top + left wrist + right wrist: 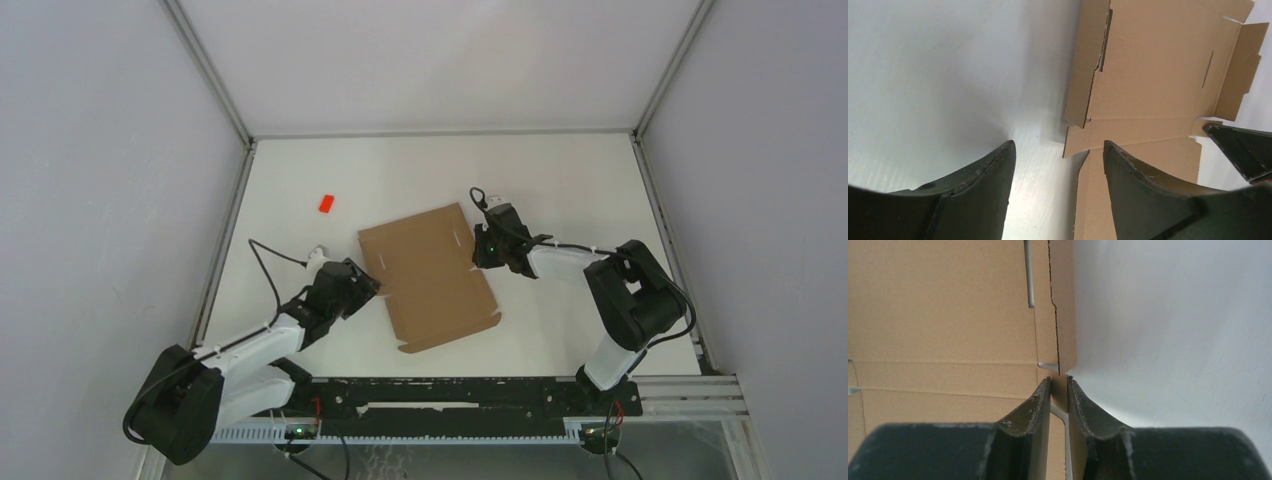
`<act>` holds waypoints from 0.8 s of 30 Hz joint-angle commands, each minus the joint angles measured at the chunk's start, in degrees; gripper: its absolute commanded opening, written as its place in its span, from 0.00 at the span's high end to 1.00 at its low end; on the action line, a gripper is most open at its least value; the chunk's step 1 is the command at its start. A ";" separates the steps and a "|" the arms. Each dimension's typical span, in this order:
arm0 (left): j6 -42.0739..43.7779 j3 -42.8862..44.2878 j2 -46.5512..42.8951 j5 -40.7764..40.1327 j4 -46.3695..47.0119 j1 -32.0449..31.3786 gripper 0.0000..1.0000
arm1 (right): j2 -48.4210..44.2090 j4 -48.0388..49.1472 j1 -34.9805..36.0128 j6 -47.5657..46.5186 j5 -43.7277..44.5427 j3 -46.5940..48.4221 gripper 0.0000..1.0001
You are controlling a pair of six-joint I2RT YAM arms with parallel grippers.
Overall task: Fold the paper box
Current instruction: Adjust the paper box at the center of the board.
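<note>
As the top view shows, one box (430, 275) lies opened out as a flat sheet on the bench (570, 180), between the two end effectors. Count: one box, one red block (325, 203), two arms.

Left end effector (366, 285): positioned at the box's left edge. Its wrist view shows both fingers (983, 185) spread wide with nothing gripped. Bare bench and the box's edge show in the gap. The finger on the right of that view sits over cardboard; whether it touches the sheet cannot be told. Ahead of this end effector one side flap appears lifted off the bench and casts a shadow. The main panel lies beyond it.

Right end effector (484, 248): positioned at the opposite edge of the box, facing the left one across the sheet. Its fingers (1033, 405) stand close together with only a thin gap, and a narrow cardboard tab shows between them. Ahead of the fingertips a strip flap with one perforated line runs along the edge, with one slit beside it. Bare bench lies to the right of the fingers, the main panel to their left.

Red block: well apart from both end effectors, out beyond the left one, and clear of the box.
</note>
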 commanded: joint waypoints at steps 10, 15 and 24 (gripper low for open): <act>-1.08 -1.21 6.40 1.08 11.00 -0.34 0.63 | 0.67 -1.11 0.29 0.61 0.13 -1.32 0.74; -1.07 -0.48 7.59 1.33 12.93 -0.34 0.65 | 0.98 -1.09 0.40 0.59 0.09 -1.36 0.75; -1.01 1.78 8.36 1.45 13.09 -1.32 0.65 | 1.44 -0.85 0.55 0.57 0.01 -1.32 0.74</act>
